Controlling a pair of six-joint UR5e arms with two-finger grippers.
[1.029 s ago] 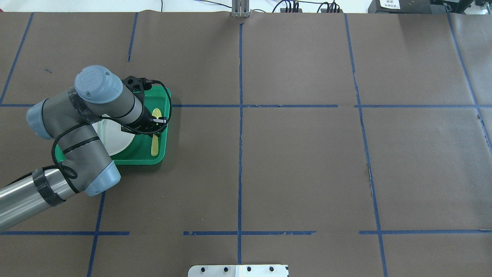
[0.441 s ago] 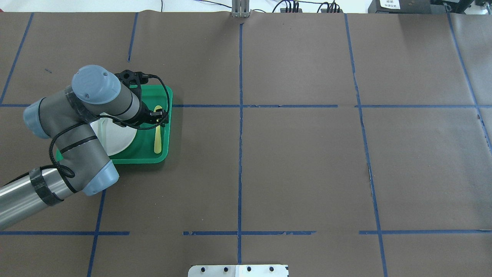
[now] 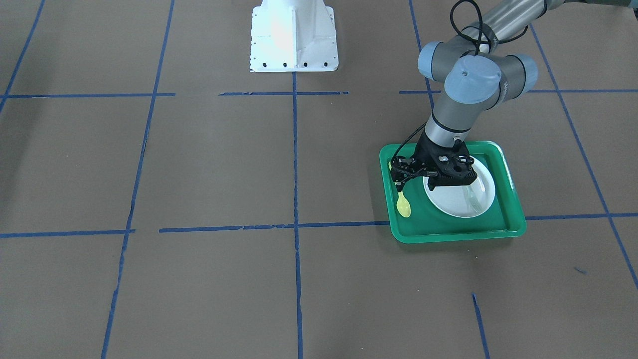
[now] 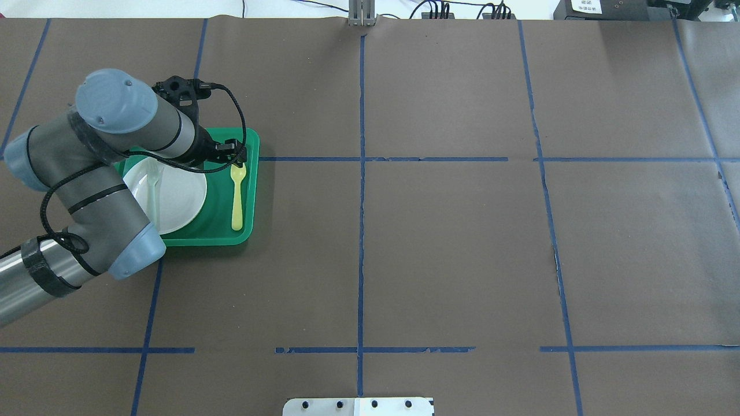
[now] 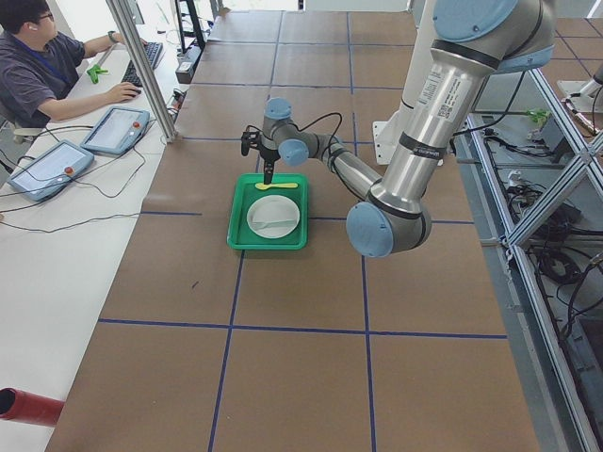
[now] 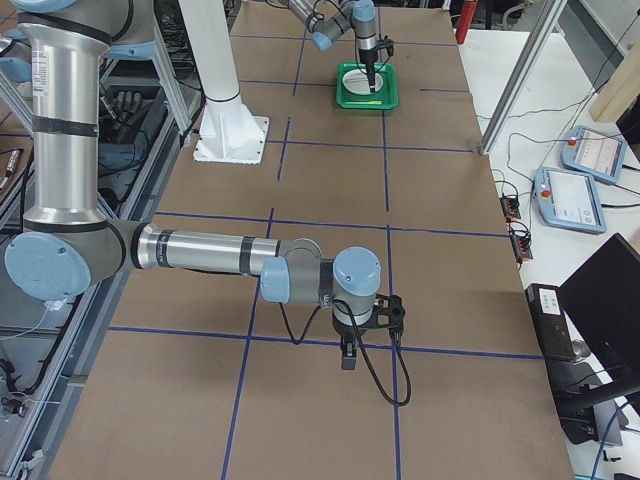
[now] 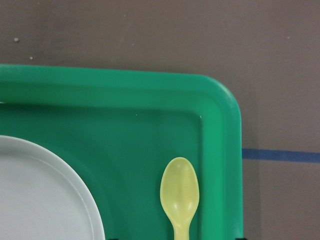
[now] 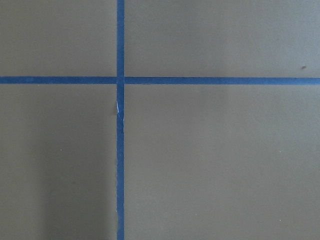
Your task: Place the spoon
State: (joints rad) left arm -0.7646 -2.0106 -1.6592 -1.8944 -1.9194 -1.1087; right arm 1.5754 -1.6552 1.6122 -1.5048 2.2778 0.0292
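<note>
The yellow spoon (image 4: 236,196) lies flat in the green tray (image 4: 219,240), to the right of the white plate (image 4: 179,199), with its bowl toward the tray's far edge. Its bowl shows at the bottom of the left wrist view (image 7: 179,192) and in the front view (image 3: 403,205). My left gripper (image 4: 236,151) hangs above the bowl end of the spoon, open and holding nothing; it also shows in the front view (image 3: 398,182). My right gripper (image 6: 347,357) shows only in the exterior right view, low over bare table far from the tray; I cannot tell whether it is open.
A pale grey-green fork (image 4: 153,185) lies on the plate. The tray sits at the table's left side beside a blue tape line (image 4: 312,159). Brown paper with a blue tape grid covers the table. An operator (image 5: 38,66) sits beyond the far side.
My left gripper has let go of the spoon and drawn up and toward the tray's far edge. The spoon stays lying in the tray. The arm's move has uncovered the plate and fork.
</note>
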